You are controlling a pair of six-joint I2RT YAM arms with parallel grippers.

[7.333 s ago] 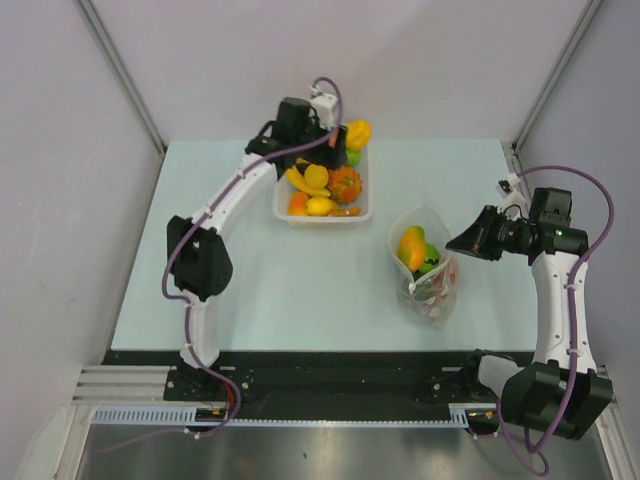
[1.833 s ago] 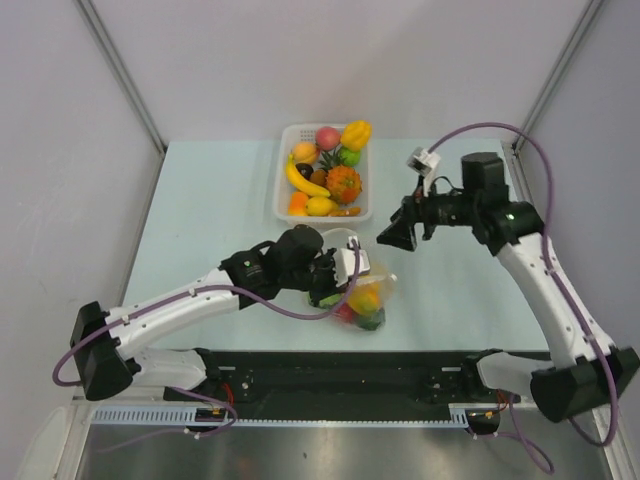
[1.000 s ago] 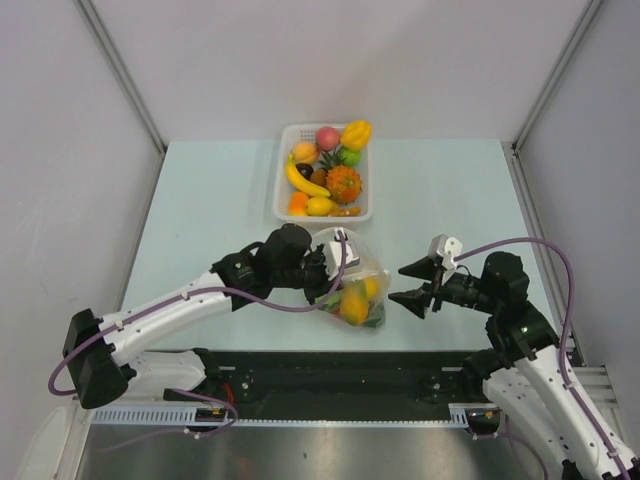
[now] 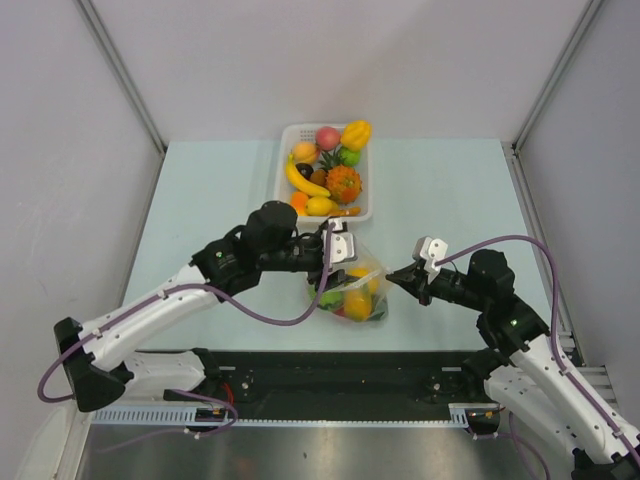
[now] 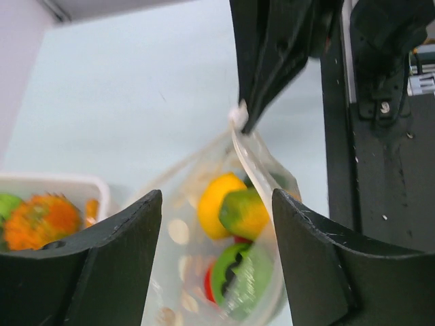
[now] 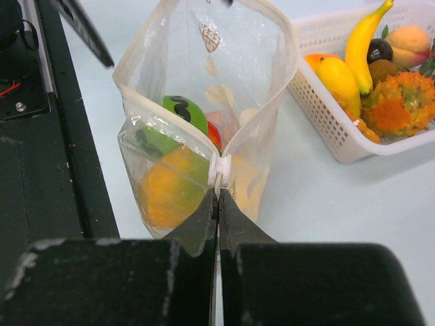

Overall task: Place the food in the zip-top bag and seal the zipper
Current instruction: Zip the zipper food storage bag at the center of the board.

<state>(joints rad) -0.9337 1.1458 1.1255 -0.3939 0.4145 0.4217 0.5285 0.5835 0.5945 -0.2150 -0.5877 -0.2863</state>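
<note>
Two claws flank the bag (image 4: 352, 290), low centre overhead: right claw (image 4: 392, 275) pinched on the zipper (image 6: 219, 168) end, left claw (image 4: 335, 245) spread beside the other end. From the right claw the strip runs leftward.

The zip-top bag (image 6: 204, 61) stands upright holding colourful food (image 6: 185, 109), zipper (image 6: 170, 125) open.
</note>
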